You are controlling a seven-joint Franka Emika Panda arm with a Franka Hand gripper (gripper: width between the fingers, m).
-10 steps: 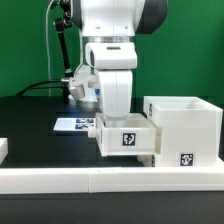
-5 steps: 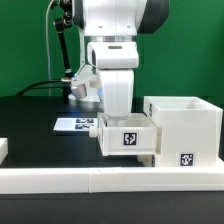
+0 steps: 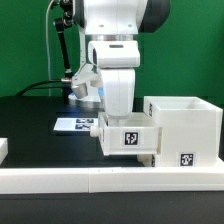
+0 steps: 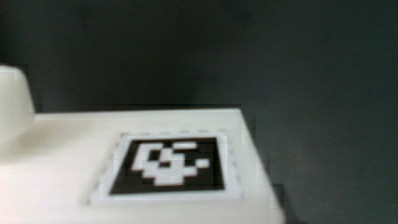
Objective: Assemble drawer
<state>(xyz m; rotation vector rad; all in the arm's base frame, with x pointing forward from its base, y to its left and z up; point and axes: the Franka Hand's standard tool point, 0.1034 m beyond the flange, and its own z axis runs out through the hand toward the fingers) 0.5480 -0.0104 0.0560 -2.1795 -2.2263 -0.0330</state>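
Note:
The white hollow casing (image 3: 185, 122) stands at the exterior view's right, with a tag low on its front. A low white tray (image 3: 127, 137) with a square tag on its front sits against the casing's left side, raised off the table. The edge of a second white part (image 3: 150, 160) shows below it. My gripper (image 3: 118, 108) reaches straight down into the tray from above, and the tray's wall hides its fingertips. The wrist view shows only a blurred white face of the tray (image 4: 71, 150) with its tag (image 4: 169, 165) very close, and no fingers.
A long low white rail (image 3: 100, 180) runs along the front. The marker board (image 3: 72, 124) lies on the black table behind the tray. A small white block (image 3: 3, 150) sits at the left edge. Cables and a stand are at the back left.
My hand and the tray have shifted very slightly to the exterior view's right, toward the casing. Nothing else has moved.

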